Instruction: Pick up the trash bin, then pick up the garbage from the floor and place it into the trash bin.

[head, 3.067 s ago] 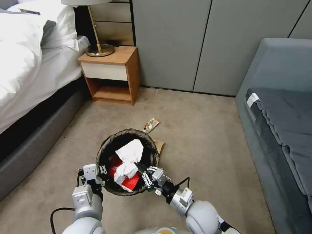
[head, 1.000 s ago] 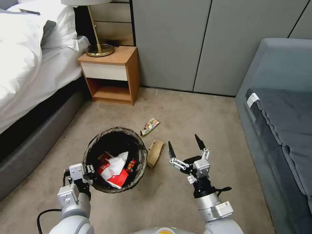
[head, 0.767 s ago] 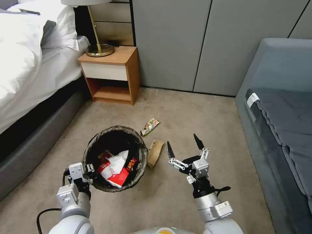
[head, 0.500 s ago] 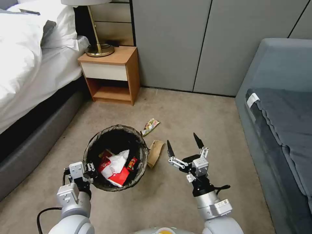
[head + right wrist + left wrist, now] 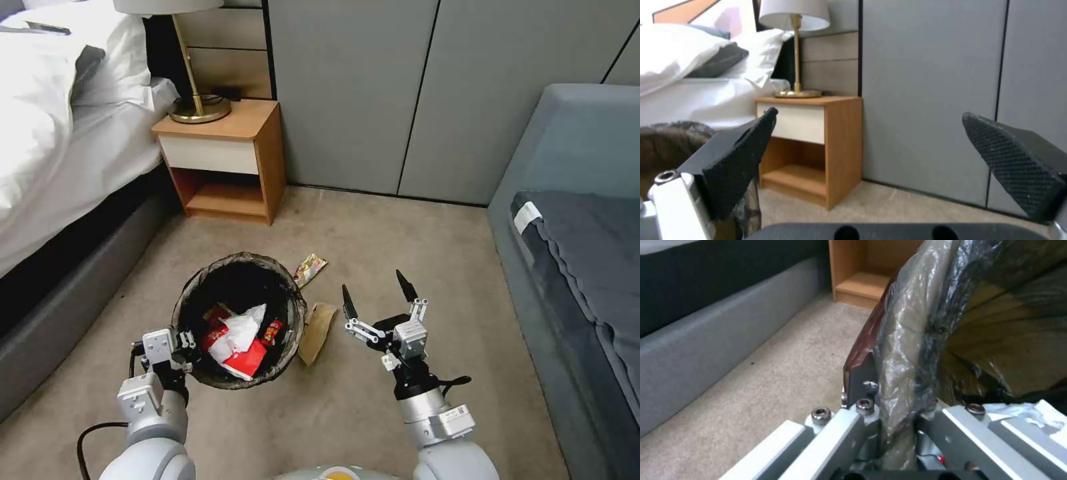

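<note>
The trash bin [image 5: 293, 313], lined with a dark bag, hangs just above the carpet with my left gripper [image 5: 181, 350] shut on its near rim [image 5: 902, 350]. Inside lie red cartons and crumpled white paper [image 5: 239, 337]. On the floor beside the bin's right side lies a brown cardboard scrap [image 5: 316, 325], and a colourful snack wrapper [image 5: 309, 268] lies just beyond the bin. My right gripper [image 5: 377, 297] hovers open and empty, right of the cardboard scrap, its black fingertips [image 5: 744, 156] spread wide and pointing toward the far wall.
A wooden nightstand [image 5: 223, 159] with a brass lamp [image 5: 193, 107] stands at the back left, next to a bed [image 5: 60, 140]. A grey sofa [image 5: 580, 253] lines the right side. Grey wall panels [image 5: 373, 93] close the back. Bare carpet lies between bin and sofa.
My right gripper left the bin, dropping the white paper inside, and swung right, open. The bin shifted left. The camera has since tilted slightly, shifting the whole scene.
</note>
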`<state>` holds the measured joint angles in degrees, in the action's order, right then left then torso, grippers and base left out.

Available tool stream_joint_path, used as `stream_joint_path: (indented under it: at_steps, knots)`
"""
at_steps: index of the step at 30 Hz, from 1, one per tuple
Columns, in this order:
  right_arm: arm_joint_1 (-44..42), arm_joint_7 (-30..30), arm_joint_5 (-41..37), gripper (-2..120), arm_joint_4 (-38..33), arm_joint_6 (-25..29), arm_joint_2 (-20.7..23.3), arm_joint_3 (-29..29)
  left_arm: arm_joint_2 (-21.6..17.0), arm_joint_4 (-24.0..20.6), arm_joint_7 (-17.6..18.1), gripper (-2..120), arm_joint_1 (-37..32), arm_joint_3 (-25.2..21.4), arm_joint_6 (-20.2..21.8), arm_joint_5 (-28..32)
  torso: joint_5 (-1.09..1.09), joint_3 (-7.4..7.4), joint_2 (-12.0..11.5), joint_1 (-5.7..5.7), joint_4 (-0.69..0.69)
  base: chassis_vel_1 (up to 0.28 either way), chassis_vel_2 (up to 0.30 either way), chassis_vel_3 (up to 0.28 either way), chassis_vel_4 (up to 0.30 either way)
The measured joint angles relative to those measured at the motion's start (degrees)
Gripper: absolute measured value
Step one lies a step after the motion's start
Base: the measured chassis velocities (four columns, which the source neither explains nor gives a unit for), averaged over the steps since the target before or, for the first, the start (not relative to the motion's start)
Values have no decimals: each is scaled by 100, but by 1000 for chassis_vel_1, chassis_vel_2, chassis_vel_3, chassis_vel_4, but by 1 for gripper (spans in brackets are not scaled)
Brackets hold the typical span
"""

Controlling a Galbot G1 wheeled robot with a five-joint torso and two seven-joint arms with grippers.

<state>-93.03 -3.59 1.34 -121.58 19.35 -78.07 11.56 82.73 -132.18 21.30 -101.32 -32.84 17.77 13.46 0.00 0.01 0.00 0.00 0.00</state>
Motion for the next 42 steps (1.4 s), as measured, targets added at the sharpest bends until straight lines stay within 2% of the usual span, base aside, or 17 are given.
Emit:
stream_joint_path:
  at_steps: [7, 14, 17, 20, 21, 23, 24, 25, 27, 29, 31, 33, 36, 37, 39, 41, 42]
  knots:
    - [66, 100, -46, 100, 13, 115, -4, 2, 4, 1, 7, 0, 20, 10, 10, -4, 0, -1, 0, -1, 0, 0, 0, 0, 0]
    - [251, 83, -109, 100, 10, 6, 52, 11, 5, 2, 9, 0, 13, 11, 14, -3, 0, -1, 0, 0, 0, 0, 0, 0, 0]
    - [466, -29, -246, 100, -4, -275, 122, 7, 5, -16, 12, 0, -4, 5, 16, -4, 0, 0, 0, -1, -1, 0, 0, 0, 0]
    - [1023, -347, -744, 100, 48, -985, 293, -106, 18, -65, 18, 0, -35, -12, 18, -4, 1, -1, 0, -1, 0, 0, 0, 0, 0]
    - [1023, -347, -744, 100, 48, -985, 293, -106, 18, -65, 18, 0, -35, -12, 18, -4, 1, -1, 0, -1, 0, 0, 0, 0, 0]
    - [1520, -692, -1312, 100, 209, -1807, 406, -279, 46, -68, 22, 0, -32, -13, 19, -29, 0, 0, 0, 0, 0, 0, 0, 0, 0]
    - [1520, -692, -1312, 100, 209, -1807, 406, -279, 46, -68, 22, 0, -32, -13, 19, -29, 0, 0, 0, 0, 0, 0, 0, 0, 0]
    - [1691, -834, -1520, 100, 287, -2086, 425, -348, 54, -73, 24, 0, -27, -14, 19, -35, 0, 0, 0, 0, -1, 0, 0, 0, 0]
    - [2281, -1172, -2189, 100, 752, -2783, 454, -573, 77, -87, 24, 0, 22, -13, 40, -46, 1, 0, 0, 0, 0, 0, 0, 0, 0]
    - [2427, -1211, -2318, 100, 896, -2904, 463, -635, 84, -87, 27, 0, 48, -13, 55, -48, 0, 0, 0, 0, 0, 0, 0, 0, 0]
    - [2871, -1294, -2654, 100, 1363, -3181, 483, -922, 110, -86, 50, 0, 140, -12, 101, -51, -1, 0, 0, 0, 0, 0, 0, 0, 0]
    - [2934, -1301, -2700, 100, 1439, -3218, 485, -978, 113, -86, 54, 0, 156, -12, 108, -51, 0, 0, 0, 0, 0, 0, 0, 0, 0]
    - [3424, -1339, -3029, 100, 2193, -3440, 438, -1548, 131, -53, 68, 0, 197, -8, 133, -58, -1, 0, 0, 0, 0, 0, 0, 0, 0]
    - [3424, -1339, -3029, 100, 2193, -3440, 438, -1548, 131, -53, 68, 0, 197, -8, 133, -58, -1, 0, 0, 0, 0, 0, 0, 0, 0]
    - [3692, -1345, -3199, 100, 2809, -3542, 331, -1940, 138, -31, 74, 0, 202, -7, 143, -64, -2, 0, 0, 0, 1, 0, 0, 0, 0]
    - [3750, -1345, -3226, 100, 2962, -3560, 299, -2030, 137, -28, 72, 0, 203, -7, 147, -64, 0, 0, 0, 0, 0, 0, 0, 0, 0]
    - [3867, -1344, -3256, 100, 3277, -3581, 227, -2199, 134, -21, 72, 0, 205, -7, 154, -65, 0, 0, 0, 0, 1, 0, 0, 0, 0]
